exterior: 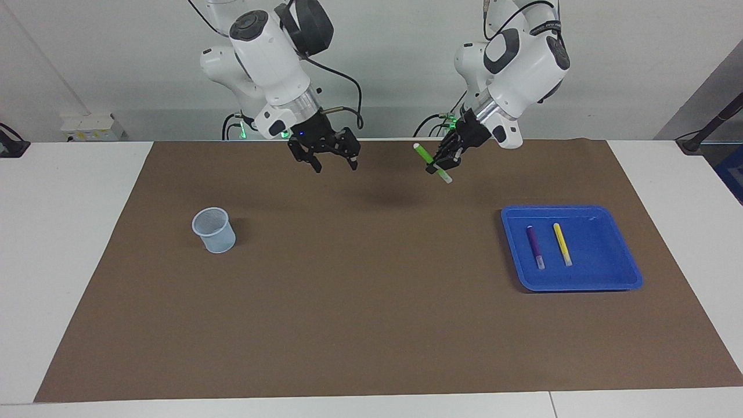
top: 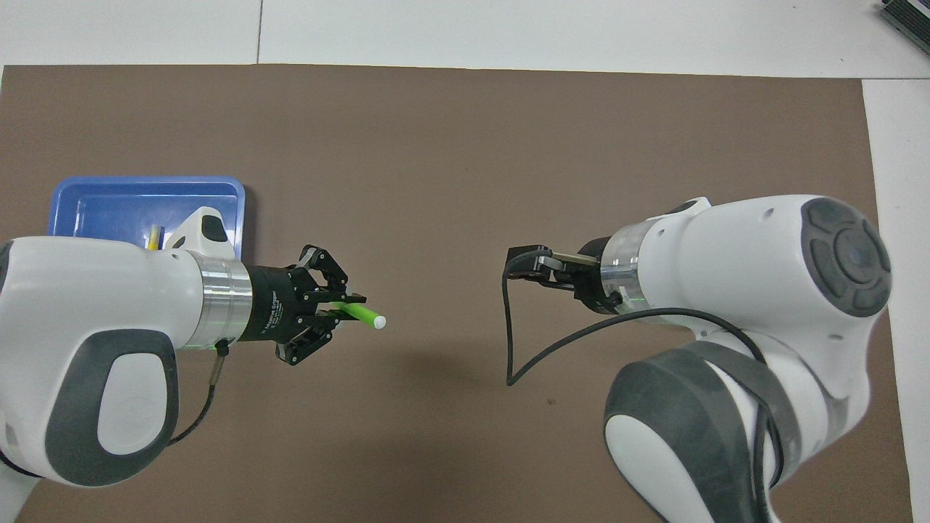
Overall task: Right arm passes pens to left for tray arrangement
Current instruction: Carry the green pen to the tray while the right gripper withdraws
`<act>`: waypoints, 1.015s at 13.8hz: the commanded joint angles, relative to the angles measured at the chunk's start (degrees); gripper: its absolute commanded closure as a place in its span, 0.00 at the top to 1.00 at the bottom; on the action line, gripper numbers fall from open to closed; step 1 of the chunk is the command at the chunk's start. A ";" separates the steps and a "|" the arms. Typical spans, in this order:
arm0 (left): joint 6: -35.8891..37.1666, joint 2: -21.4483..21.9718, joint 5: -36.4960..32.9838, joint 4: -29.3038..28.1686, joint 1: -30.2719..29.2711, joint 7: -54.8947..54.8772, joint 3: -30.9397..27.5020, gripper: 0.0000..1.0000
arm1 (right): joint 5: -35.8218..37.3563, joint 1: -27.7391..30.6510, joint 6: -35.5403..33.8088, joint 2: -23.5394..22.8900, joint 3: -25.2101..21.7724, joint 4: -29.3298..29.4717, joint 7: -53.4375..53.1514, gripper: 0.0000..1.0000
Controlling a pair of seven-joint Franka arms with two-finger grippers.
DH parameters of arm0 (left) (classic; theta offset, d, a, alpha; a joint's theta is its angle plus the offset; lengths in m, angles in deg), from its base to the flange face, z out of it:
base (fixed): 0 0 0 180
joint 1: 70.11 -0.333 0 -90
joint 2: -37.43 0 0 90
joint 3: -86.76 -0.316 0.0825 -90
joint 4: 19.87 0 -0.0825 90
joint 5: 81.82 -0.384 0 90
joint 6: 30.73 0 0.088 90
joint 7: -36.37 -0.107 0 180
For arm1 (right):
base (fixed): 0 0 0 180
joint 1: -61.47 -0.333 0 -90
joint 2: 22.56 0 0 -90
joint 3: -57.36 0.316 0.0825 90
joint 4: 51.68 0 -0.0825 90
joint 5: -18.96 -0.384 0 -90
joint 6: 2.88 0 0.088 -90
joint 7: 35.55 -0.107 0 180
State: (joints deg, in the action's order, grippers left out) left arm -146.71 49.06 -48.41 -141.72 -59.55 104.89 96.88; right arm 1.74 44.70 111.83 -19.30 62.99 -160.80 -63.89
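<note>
My left gripper (exterior: 443, 164) is shut on the green pen (exterior: 423, 154) and holds it in the air over the brown mat, between the mat's middle and the blue tray (exterior: 601, 255). In the overhead view the left gripper (top: 340, 306) holds the green pen (top: 363, 315) with its pale end pointing toward the right arm. My right gripper (exterior: 336, 166) is open and empty, raised over the mat toward the cup's end; it also shows in the overhead view (top: 519, 267). The purple pen (exterior: 535, 247) and the yellow pen (exterior: 562, 244) lie side by side in the tray.
A small pale-blue mesh cup (exterior: 215, 230) stands on the mat (exterior: 360, 302) toward the right arm's end. In the overhead view the left arm covers part of the tray (top: 109, 207) and the purple pen; a bit of the yellow pen (top: 154, 236) shows.
</note>
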 commanded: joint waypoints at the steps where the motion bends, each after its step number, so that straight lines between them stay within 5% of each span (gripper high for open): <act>1: 8.64 0.33 -8.07 1.96 -3.50 -17.28 -0.11 0.00 | 5.16 3.74 -6.49 0.78 0.35 1.27 7.04 1.00; 5: 16.31 0.15 -20.82 4.33 -15.44 -48.41 -0.02 0.00 | 9.31 11.12 -11.00 0.00 0.18 3.47 18.46 1.00; 9: 13.34 -1.07 -33.30 4.33 -25.56 -74.44 -0.11 0.00 | 12.91 12.11 -10.92 -1.67 0.18 3.30 23.32 1.00; 14: 6.31 -6.78 -39.57 4.42 -29.54 -82.58 -0.02 0.00 | 11.95 11.49 -13.11 -1.85 0.26 3.38 23.32 1.00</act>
State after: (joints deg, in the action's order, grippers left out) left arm -138.29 44.85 -86.28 -138.10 -88.11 23.51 96.03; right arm 13.64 56.09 99.70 -20.96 62.99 -158.17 -41.70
